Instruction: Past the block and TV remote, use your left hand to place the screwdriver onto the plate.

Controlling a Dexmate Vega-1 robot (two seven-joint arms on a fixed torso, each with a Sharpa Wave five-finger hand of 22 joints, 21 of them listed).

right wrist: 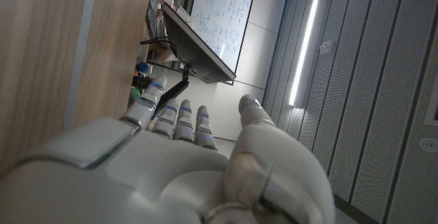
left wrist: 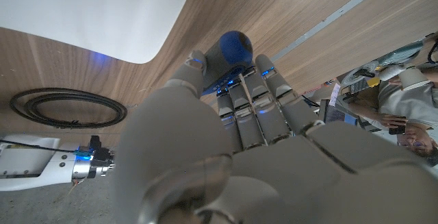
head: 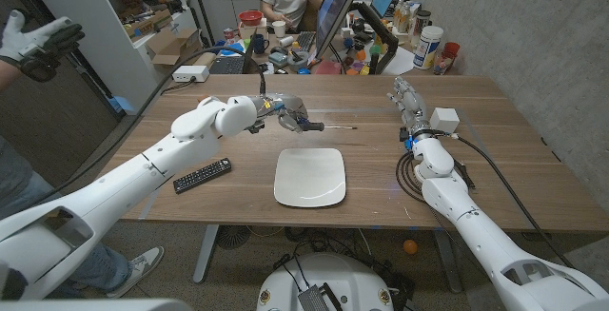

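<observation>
Screwdriver (head: 322, 126) gripped in left robot hand (head: 285, 111) beyond plate (head: 310, 177) (right robot hand (head: 407, 96) empty, fingers extended).

arms: glossy white rounded shells, grey joint seams
left hand (head: 285, 111): grey segmented fingers, blue-lit
right hand (head: 407, 97): grey, silver wrist
cable: black, along right forearm

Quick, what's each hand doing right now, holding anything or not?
Left hand: holding the screwdriver by its handle, beyond the plate.
Right hand: holding nothing, fingers extended together.
</observation>
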